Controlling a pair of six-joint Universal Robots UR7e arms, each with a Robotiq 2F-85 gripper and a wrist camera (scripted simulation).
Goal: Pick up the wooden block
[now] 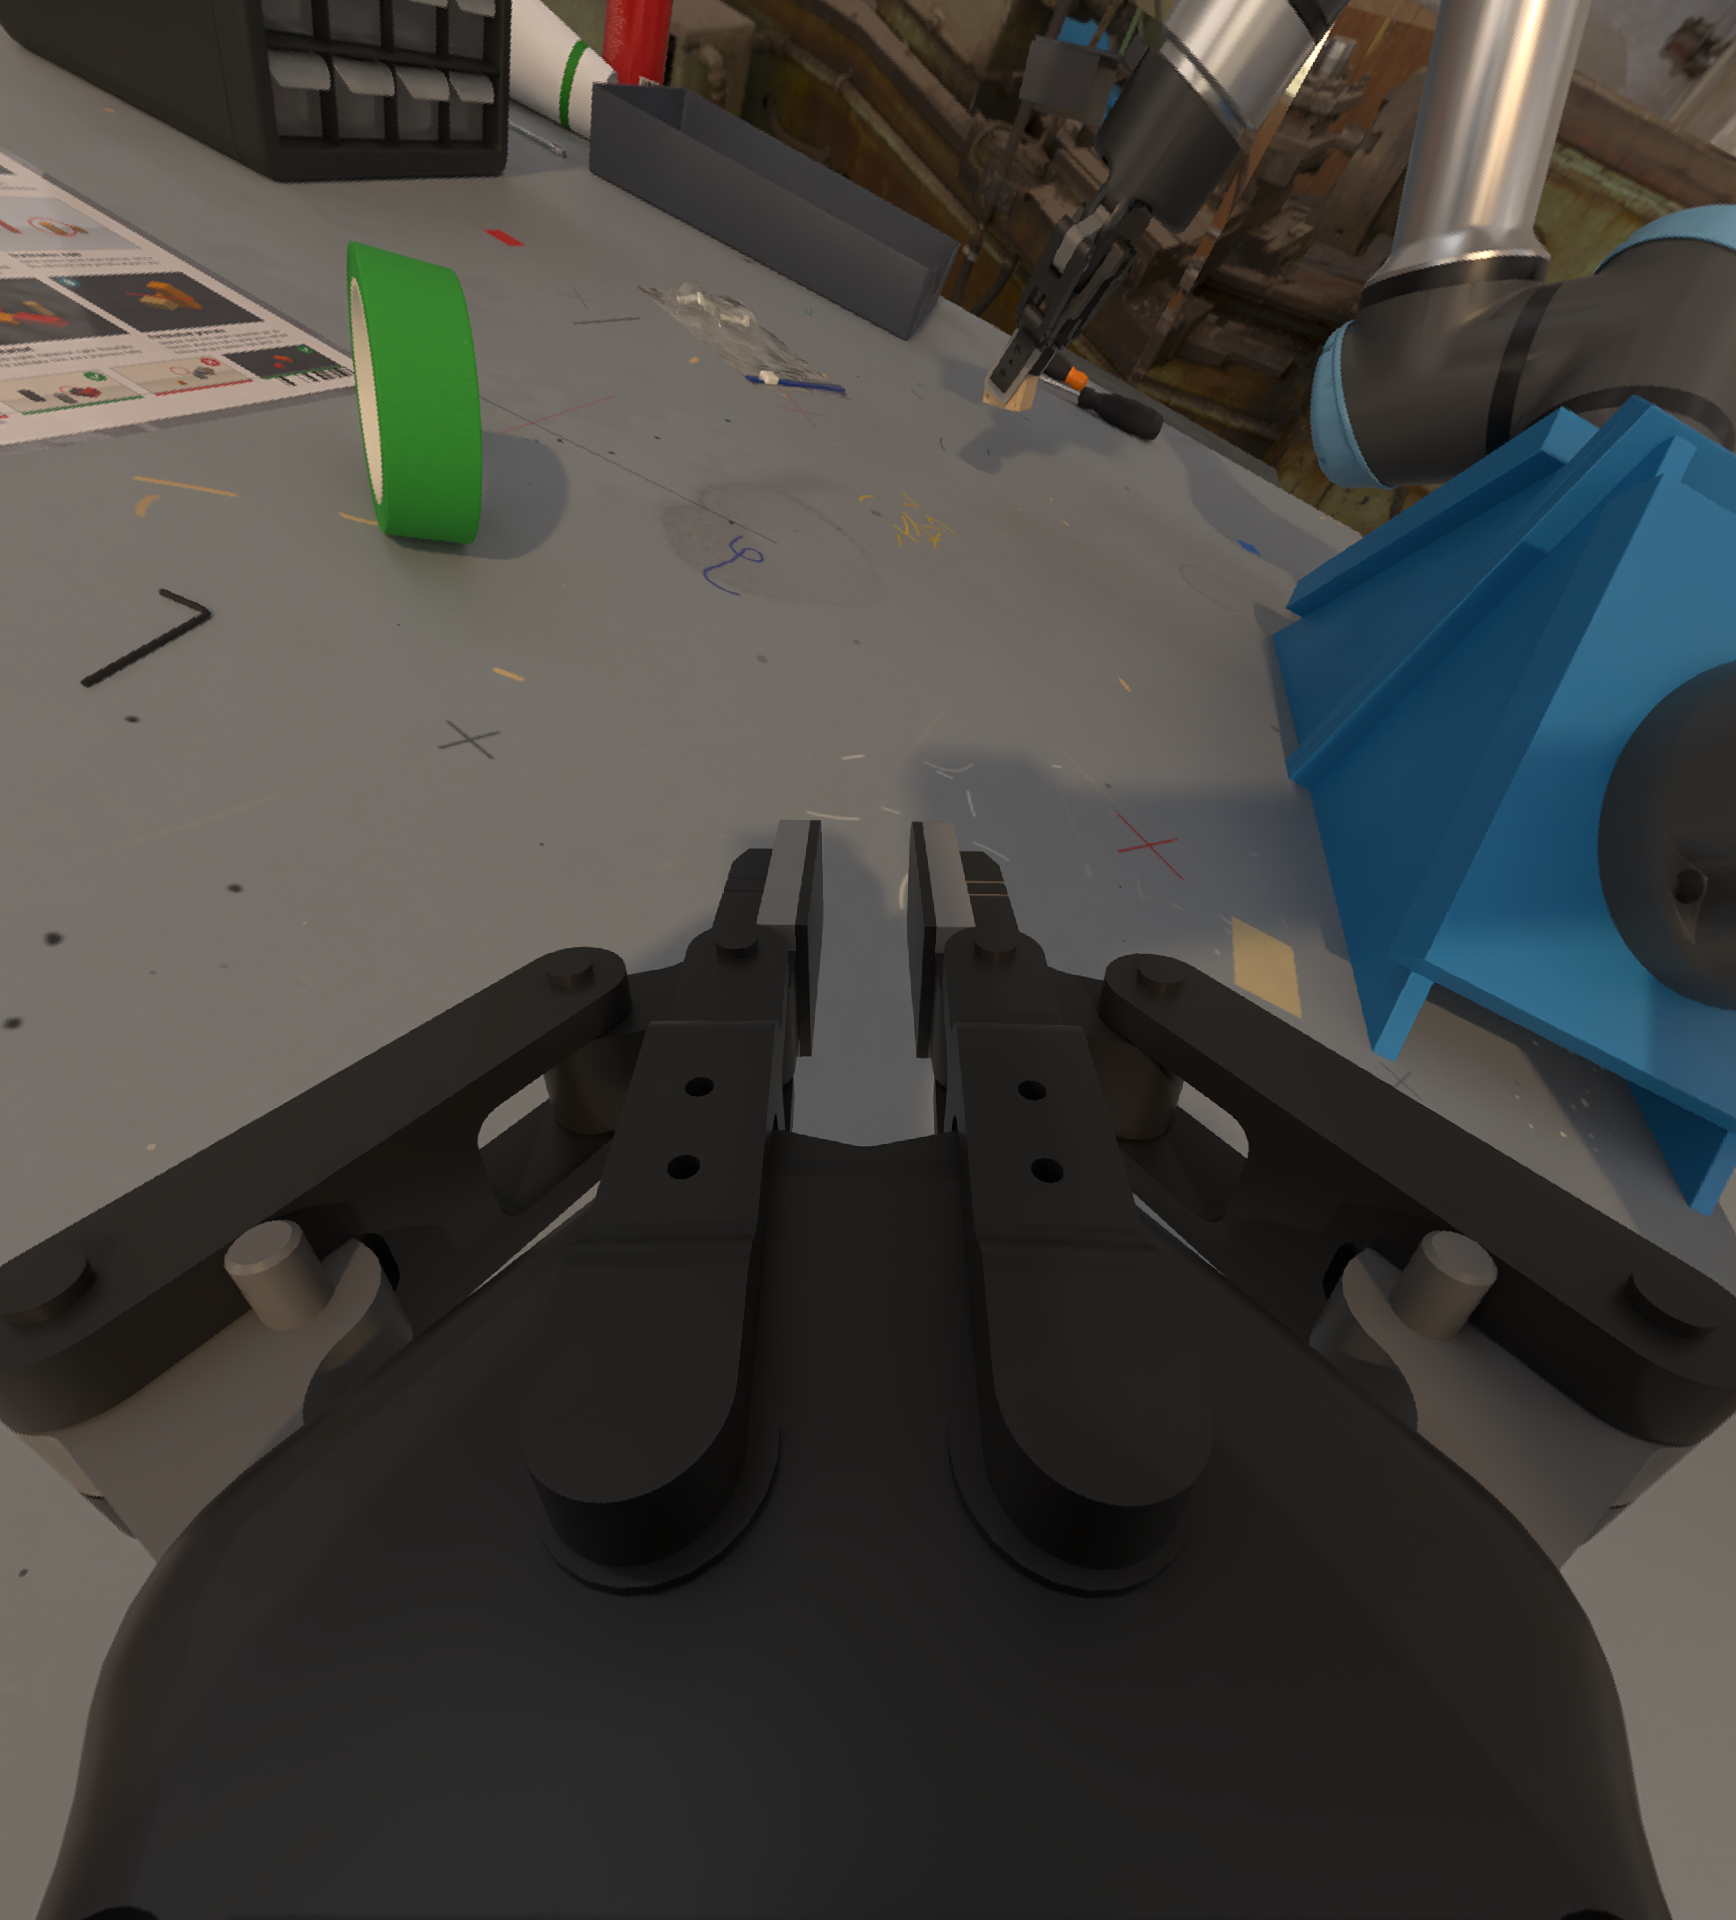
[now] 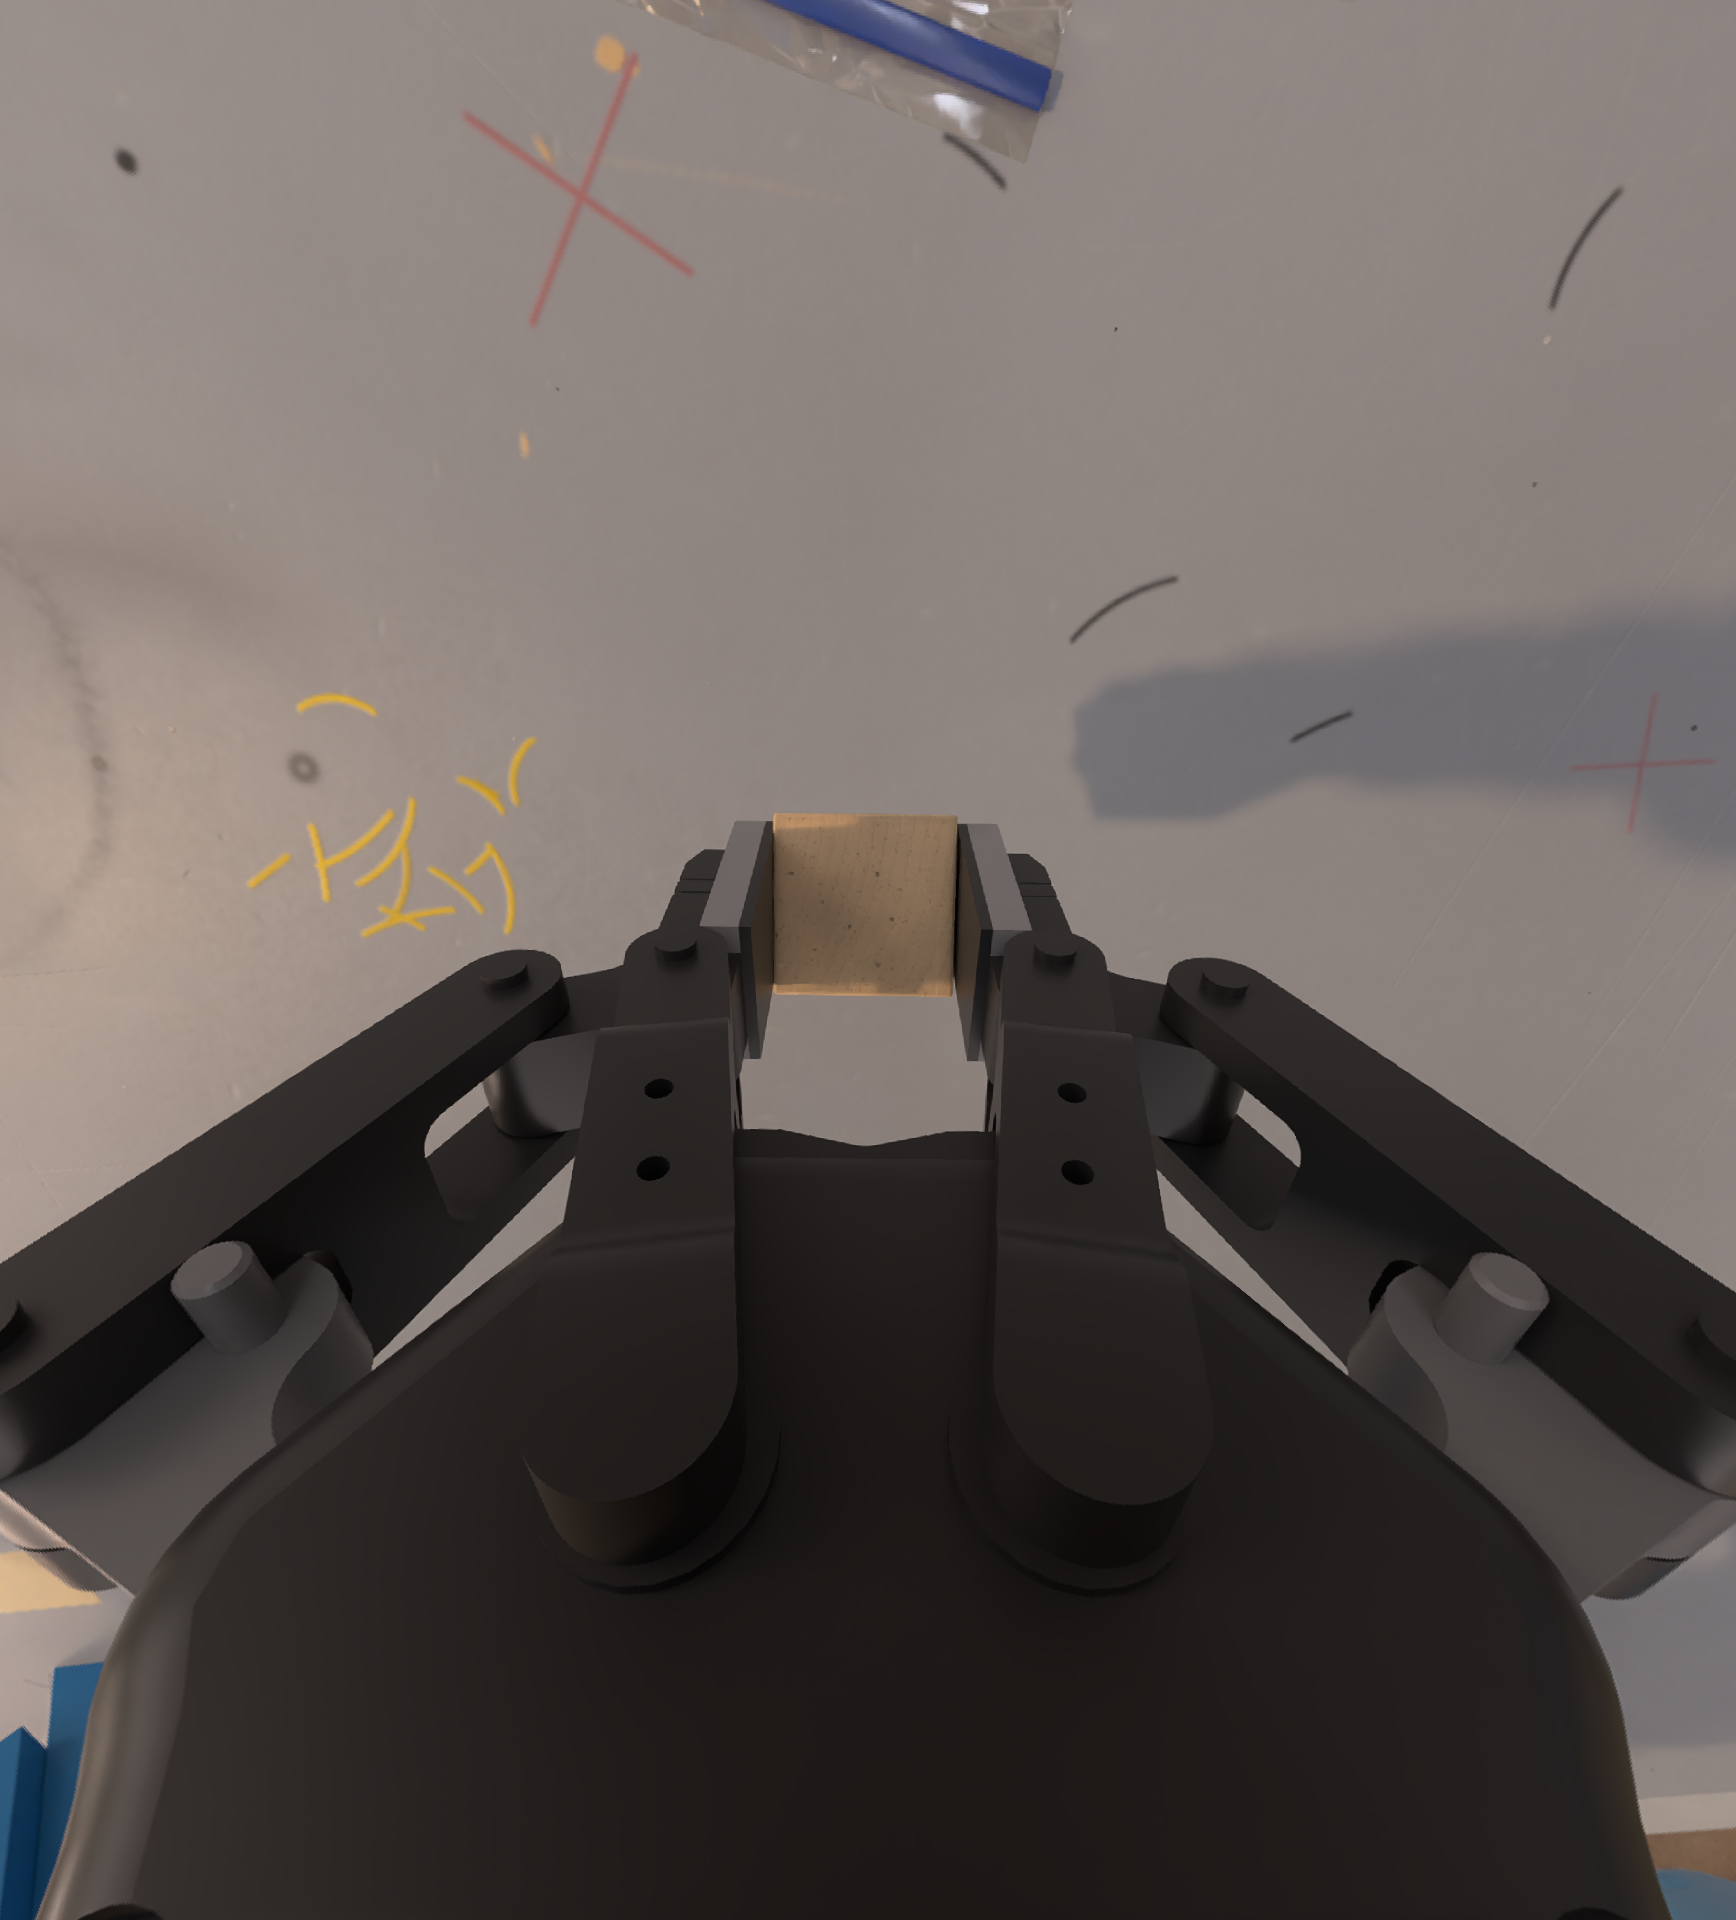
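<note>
The wooden block (image 2: 862, 904) is a small pale cube clamped between the two pads of my right gripper (image 2: 864, 831). It hangs a little above the grey table (image 2: 843, 468), and its shadow falls off to the right. In the left wrist view the same block (image 1: 1011, 395) shows far off, under the right gripper (image 1: 1009, 364) near the table's far edge. My left gripper (image 1: 864, 831) is empty, its pads a narrow gap apart, low over the table (image 1: 635, 623).
A green tape roll (image 1: 417, 395) stands on edge at the left, with a black hex key (image 1: 147, 639) nearer. A blue arm mount (image 1: 1529, 779) is at the right. A plastic bag (image 1: 739, 332), a screwdriver (image 1: 1113, 405), a grey tray (image 1: 770, 197) and a drawer box (image 1: 324, 83) lie farther back.
</note>
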